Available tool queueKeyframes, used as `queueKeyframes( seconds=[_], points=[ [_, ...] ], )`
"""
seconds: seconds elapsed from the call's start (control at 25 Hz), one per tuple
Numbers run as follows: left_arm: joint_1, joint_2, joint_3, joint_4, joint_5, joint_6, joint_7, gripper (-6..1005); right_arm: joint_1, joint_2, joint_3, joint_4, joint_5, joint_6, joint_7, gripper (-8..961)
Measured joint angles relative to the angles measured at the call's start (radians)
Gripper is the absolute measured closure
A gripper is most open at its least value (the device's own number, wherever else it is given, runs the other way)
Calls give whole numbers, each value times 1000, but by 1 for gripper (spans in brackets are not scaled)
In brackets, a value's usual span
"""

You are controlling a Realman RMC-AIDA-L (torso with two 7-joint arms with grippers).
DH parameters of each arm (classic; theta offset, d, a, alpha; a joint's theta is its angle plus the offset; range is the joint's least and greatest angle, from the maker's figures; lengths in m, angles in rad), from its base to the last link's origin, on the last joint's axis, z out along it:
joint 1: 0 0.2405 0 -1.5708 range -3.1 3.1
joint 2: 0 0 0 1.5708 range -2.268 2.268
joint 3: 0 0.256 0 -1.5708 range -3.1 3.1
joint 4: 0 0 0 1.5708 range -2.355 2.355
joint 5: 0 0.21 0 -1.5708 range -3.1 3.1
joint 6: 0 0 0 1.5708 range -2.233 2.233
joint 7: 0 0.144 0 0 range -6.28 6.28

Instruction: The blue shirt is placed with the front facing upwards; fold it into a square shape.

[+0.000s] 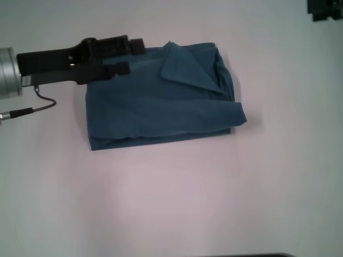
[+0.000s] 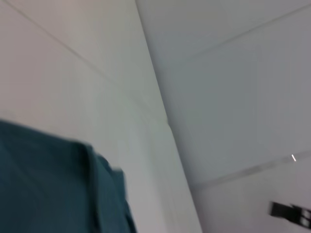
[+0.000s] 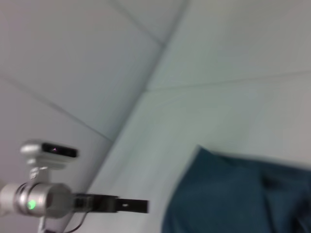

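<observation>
A blue shirt (image 1: 161, 99) is seen from the head camera lying on a white table (image 1: 171, 203), folded into a rough rectangle with its plain side up. One triangular flap is turned over near its far edge, and its right corner is bunched and sticks out slightly.

The left gripper (image 1: 134, 56) is reached in from the left, level with the shirt's far left corner. Its two dark fingers (image 1: 120, 68) are parted and lie over the fabric's edge; nothing is visibly pinched between them.

The right gripper is shown as a dark shape at the top right corner of the head view, well apart from the shirt; whether it is parted or closed cannot be told.

A blurred corner of the shirt (image 2: 53, 189) against pale walls is given by the left wrist camera. In the right wrist view, the shirt (image 3: 238, 194) is seen with the left gripper (image 3: 138, 206) beside it; the other wrist view shows part of the right gripper.
</observation>
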State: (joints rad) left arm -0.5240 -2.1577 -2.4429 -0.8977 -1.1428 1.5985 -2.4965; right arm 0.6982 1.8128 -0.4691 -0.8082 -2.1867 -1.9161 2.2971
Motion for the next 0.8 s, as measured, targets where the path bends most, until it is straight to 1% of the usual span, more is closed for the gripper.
queueKeyframes(
  seconds=[0.04, 0.08, 0.2, 0.24, 0.28, 0.36, 0.4, 0.44, 0.48, 0.52, 0.6, 0.72, 0.8],
  points=[
    [2, 0, -4, 1, -1, -6, 4, 186, -8, 20, 3, -2, 19, 0, -67, 127],
    [8, 1, -19, 3, -3, -17, 11, 176, -23, 45, 8, -12, 50, 8, -171, 127],
    [18, 9, -62, 6, -4, -20, 20, 145, -82, 131, 15, -77, 116, 64, -453, 127],
    [31, 17, -82, 5, -5, -15, 23, 135, -127, 198, 0, -151, 119, 135, -606, 127],
    [31, 17, -82, 5, -5, -15, 23, 135, -127, 198, 0, -151, 119, 135, -606, 127],
    [45, 28, -98, 6, -6, -12, 24, 135, -167, 254, -31, -209, 95, 211, -716, 127],
    [53, 31, -109, 8, -6, -11, 24, 136, -183, 270, -57, -222, 84, 243, -759, 127],
    [63, 34, -122, 11, -6, -9, 24, 136, -195, 278, -81, -224, 80, 267, -781, 127],
    [63, 34, -122, 11, -6, -9, 24, 136, -199, 279, -100, -220, 80, 287, -789, 128],
    [81, 41, -147, 12, -12, -1, 24, 136, -199, 276, -112, -211, 81, 298, -775, 128],
    [93, 46, -160, 12, -20, 9, 24, 136, -190, 272, -126, -204, 79, 313, -732, 128],
    [111, 55, -186, 13, -40, 26, 24, 137, -164, 267, -169, -224, 24, 313, -610, 128],
    [120, 63, -201, 14, -48, 35, 21, 137, -127, 259, -239, -244, -55, 307, -470, 128]
  ],
)
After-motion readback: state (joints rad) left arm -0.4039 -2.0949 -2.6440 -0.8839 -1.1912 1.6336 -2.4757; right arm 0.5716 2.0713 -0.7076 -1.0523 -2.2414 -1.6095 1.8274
